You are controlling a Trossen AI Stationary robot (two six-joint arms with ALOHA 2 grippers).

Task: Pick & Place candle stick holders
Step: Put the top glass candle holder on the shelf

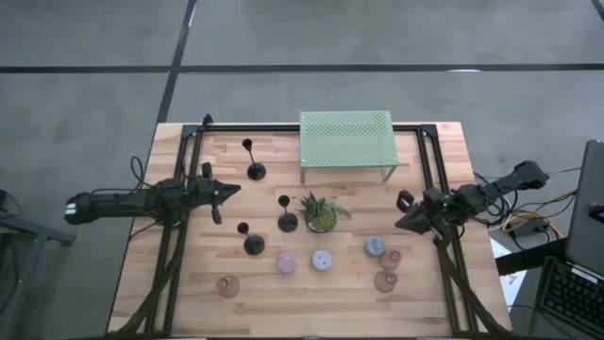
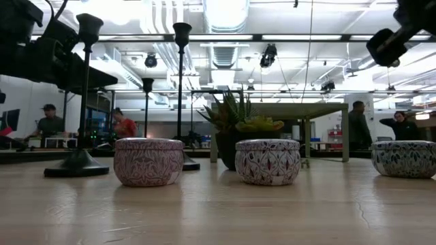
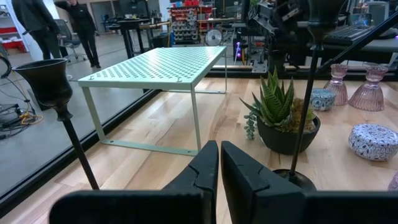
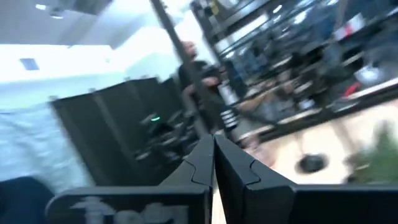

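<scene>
Three slim black candlesticks stand upright on their round bases on the wooden table: one far left (image 1: 253, 162), one mid-table (image 1: 286, 215), one nearer (image 1: 250, 238). Small round patterned holders sit in a row near the front: pink (image 1: 286, 263), lilac (image 1: 322, 260), blue (image 1: 375, 247). My left gripper (image 1: 231, 189) is shut and hovers level at the table's left, between the far and near candlesticks, touching nothing. My right gripper (image 1: 401, 222) is shut, raised above the table's right side beside the blue holder. In the left wrist view the shut fingertips (image 3: 219, 163) point toward the plant.
A pale green mesh rack (image 1: 346, 140) stands at the far middle. A spiky green plant (image 1: 321, 212) in a dark pot sits beside the middle candlestick. Pink glass holders stand at front left (image 1: 227, 285) and front right (image 1: 384, 280). People stand in the room beyond.
</scene>
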